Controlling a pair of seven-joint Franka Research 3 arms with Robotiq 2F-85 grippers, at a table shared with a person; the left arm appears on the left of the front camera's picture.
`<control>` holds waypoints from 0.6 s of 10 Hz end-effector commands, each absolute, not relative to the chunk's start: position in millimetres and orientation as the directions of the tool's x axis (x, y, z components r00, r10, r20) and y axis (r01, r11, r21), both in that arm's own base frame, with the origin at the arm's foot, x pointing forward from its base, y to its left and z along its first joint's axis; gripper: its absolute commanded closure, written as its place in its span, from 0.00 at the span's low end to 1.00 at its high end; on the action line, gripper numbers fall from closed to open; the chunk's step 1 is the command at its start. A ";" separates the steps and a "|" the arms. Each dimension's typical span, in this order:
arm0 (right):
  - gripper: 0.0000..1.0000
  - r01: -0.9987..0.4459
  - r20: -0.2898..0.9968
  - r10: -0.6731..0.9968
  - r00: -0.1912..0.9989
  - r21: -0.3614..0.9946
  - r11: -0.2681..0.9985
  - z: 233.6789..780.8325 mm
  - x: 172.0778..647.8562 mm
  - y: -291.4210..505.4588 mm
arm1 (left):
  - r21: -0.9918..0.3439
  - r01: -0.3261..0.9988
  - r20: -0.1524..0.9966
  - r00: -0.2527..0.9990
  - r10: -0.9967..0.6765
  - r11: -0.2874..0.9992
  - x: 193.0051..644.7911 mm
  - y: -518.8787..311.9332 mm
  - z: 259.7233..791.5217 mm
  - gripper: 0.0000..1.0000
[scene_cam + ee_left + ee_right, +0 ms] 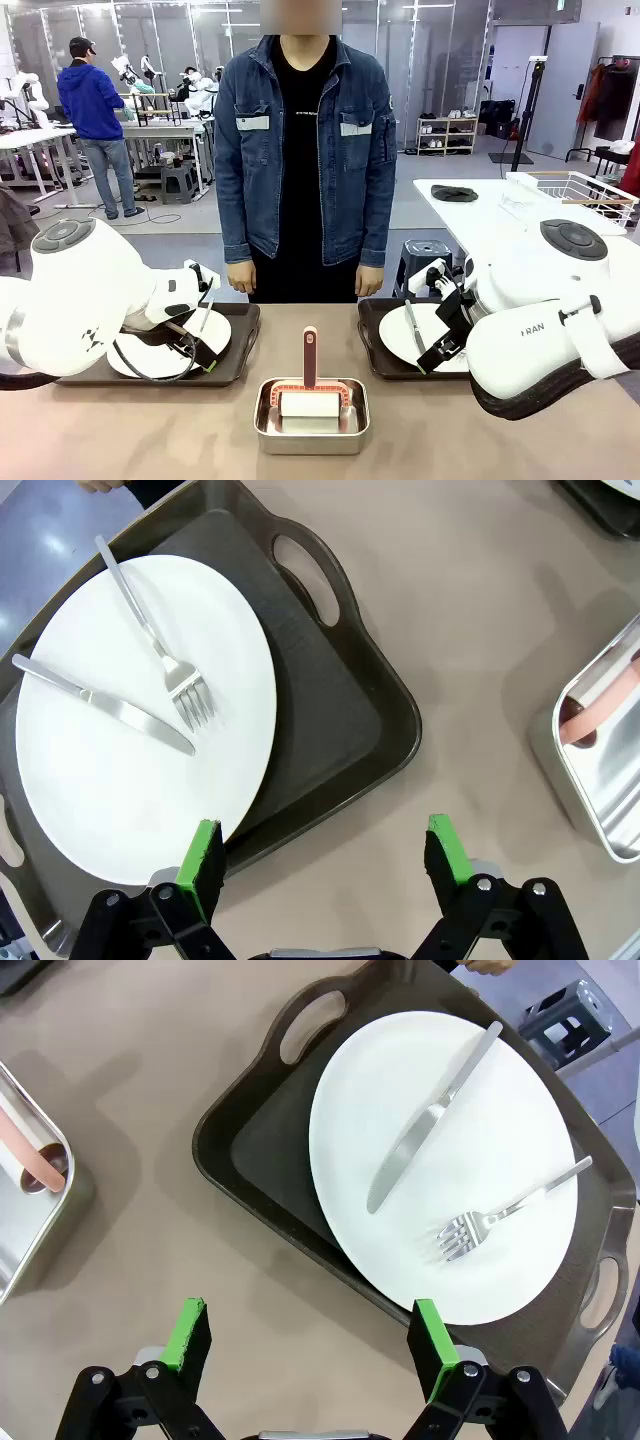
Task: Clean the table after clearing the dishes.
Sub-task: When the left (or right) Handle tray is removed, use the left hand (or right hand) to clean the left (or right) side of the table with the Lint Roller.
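Worktop (150, 430) has both dishes on it, nothing cleared yet. On the robot's left, L plate (100, 800) sits on L tray (330, 700), pushed toward one end so a strip of dark tray floor shows beside it. L knife (105, 705) and L fork (160, 645) lie on the plate, knife tip and fork tines close together near its middle. L pincer (322, 825) hovers w/ jaws spread wide and nothing btw them: one green pad over the tray's edge by the plate rim, the other over bare worktop. Can't tell if that pad touches the tray. Over to the right: R plate (500, 1130) on R tray (260, 1150), R knife (425, 1125) and R fork (510, 1205) lying apart on it, fork tines pointing toward the knife's tip end. R pincer (308, 1305) is likewise wide open and empty, one pad over bare worktop, the other over the tray's rim. Btw the two trays, nearer the robot's side, sits a steel pan (265, 420) holding a pink-handled tool (310, 358), handle upright. A person (305, 150) in a denim jacket stands at the far side, arms hanging down, hands off the worktop.
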State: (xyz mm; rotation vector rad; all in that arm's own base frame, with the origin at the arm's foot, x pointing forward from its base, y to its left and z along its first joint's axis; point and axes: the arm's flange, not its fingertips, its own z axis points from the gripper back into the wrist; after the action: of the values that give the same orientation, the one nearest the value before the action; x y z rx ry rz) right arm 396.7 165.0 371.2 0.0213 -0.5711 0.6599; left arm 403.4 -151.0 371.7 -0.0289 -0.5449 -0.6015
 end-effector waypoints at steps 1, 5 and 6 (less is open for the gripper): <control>0.00 -0.585 0.508 0.573 0.643 -0.158 0.796 371.2 396.7 165.0 | 0.129 0.545 0.495 0.688 -0.530 0.828 403.3 -151.2 371.7 0.00; 0.00 -0.585 0.508 0.573 0.643 -0.158 0.796 371.2 396.7 165.0 | 0.129 0.545 0.495 0.688 -0.530 0.828 403.3 -151.2 371.7 0.00; 0.00 -0.585 0.508 0.573 0.643 -0.158 0.796 371.2 396.7 165.0 | 0.129 0.545 0.495 0.688 -0.530 0.828 403.3 -151.2 371.7 0.00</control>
State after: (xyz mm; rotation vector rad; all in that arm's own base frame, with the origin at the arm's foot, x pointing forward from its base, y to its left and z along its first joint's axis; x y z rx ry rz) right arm 396.9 164.5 371.2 0.0204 -0.5711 0.6600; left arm 403.2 -151.5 371.7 -0.0289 -0.5449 -0.6028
